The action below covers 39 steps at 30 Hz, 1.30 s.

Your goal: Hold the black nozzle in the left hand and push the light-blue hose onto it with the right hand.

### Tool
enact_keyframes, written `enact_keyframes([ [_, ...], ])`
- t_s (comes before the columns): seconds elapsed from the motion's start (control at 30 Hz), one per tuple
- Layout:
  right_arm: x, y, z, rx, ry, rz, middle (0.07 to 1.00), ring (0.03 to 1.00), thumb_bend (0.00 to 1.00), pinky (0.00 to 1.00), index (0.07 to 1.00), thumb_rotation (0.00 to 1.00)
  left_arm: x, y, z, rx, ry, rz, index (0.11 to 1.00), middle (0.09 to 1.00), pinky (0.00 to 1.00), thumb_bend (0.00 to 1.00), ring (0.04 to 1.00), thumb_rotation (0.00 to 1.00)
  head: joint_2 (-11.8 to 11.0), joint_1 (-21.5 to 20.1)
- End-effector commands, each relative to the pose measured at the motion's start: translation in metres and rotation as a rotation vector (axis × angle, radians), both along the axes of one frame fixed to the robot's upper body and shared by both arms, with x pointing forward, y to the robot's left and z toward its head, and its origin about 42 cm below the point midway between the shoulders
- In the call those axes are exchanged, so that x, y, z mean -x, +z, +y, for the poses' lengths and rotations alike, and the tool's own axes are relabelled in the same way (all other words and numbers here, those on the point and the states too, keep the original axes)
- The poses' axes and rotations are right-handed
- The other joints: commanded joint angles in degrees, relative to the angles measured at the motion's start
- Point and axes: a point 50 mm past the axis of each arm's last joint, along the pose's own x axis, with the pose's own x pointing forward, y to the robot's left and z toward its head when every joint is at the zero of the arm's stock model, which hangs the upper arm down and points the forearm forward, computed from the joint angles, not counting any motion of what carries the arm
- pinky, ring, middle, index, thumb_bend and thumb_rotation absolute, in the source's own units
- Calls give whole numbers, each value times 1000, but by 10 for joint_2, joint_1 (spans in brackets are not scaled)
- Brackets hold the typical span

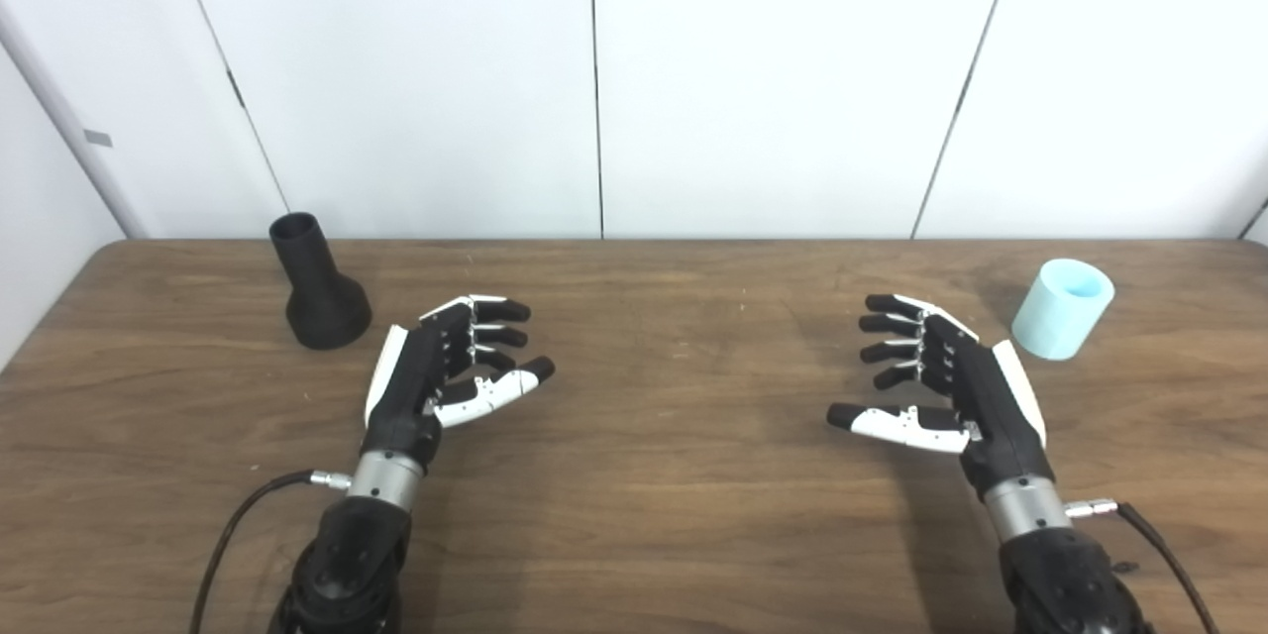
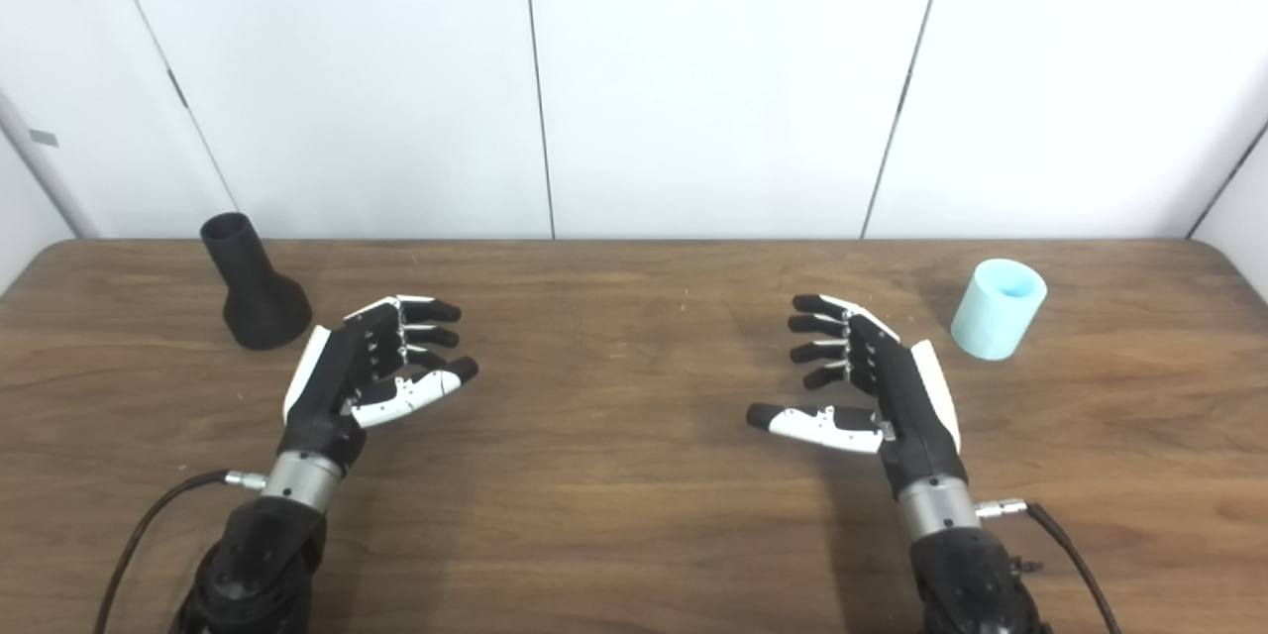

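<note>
Hovering over the wooden table [image 1: 634, 515], both hands are holding nothing, palms turned toward each other. Left hand [image 1: 436, 367] is sitting at the left-centre, fingers [image 1: 500, 312] spread apart and slightly curled, thumb angling out to the right; nothing is sitting between them. Right hand [image 1: 941, 376] is mirroring it at the right-centre, fingers apart and pointing left, thumb sticking out toward the table's middle, also empty. Black nozzle [image 1: 315, 282] is standing upright on its wide flared base near the table's far-left edge, narrow open end pointing up, just beyond and to the left of the left hand, not touching it. Light-blue hose [image 1: 1063, 308], a short cylindrical piece, is standing on end near the far-right edge with its open end facing up and leaning a little to the right, just beyond and to the right of the right hand, apart from it. Nozzle and hose are lying well apart, at opposite sides of the table. A black cable [image 1: 223, 540] is trailing from the left wrist, another from the right wrist. White wall panels [image 1: 773, 69] are filling the background.
</note>
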Motion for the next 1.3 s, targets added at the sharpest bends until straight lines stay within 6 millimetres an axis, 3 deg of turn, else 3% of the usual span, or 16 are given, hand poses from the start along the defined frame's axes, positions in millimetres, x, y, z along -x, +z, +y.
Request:
enact_keyframes([
  [0.0,-5,19,2,3,18,-82,720,627,719,509,745,0,-8,22,-2,-8,-10,-97,499,666,490,507,619,56,-1,1],
  [0.4,-5,21,3,9,18,-91,720,627,720,508,745,0,-8,23,-2,-2,-12,-101,499,667,494,507,623,56,-1,0],
  [0.43,-5,21,3,9,18,-91,720,627,719,505,745,0,-8,23,-2,-3,-12,-101,639,671,500,588,627,23,-1,0],
  [0.5,-5,21,2,8,19,-92,720,627,719,502,745,0,-8,22,-2,-5,-12,-102,714,672,503,629,628,5,-3,4],
  [0.63,-5,19,-3,9,18,-92,721,628,718,496,746,0,-9,19,-6,-10,-15,-102,742,673,505,645,630,0,-15,62],
  [0.73,-6,15,-13,12,16,-89,726,634,707,505,752,0,-11,13,-15,-14,-18,-100,742,672,505,650,629,1,-44,131],
  [0.77,-6,14,-15,12,16,-88,728,635,703,510,753,0,-12,11,-17,-16,-18,-100,741,672,504,652,628,5,-44,131],
  [0.8,-7,12,-19,15,16,-86,728,636,701,513,754,0,-14,8,-21,-18,-18,-99,741,672,504,654,628,8,-60,174],
  [0.9,-11,8,-29,20,17,-72,737,646,691,536,761,0,-18,1,-33,-16,-18,-96,733,671,505,662,626,17,-80,213],
  [1.27,-16,3,-31,5,42,-111,761,666,629,473,783,0,-20,0,-29,-32,20,-110,702,667,555,662,629,12,-96,209],
])
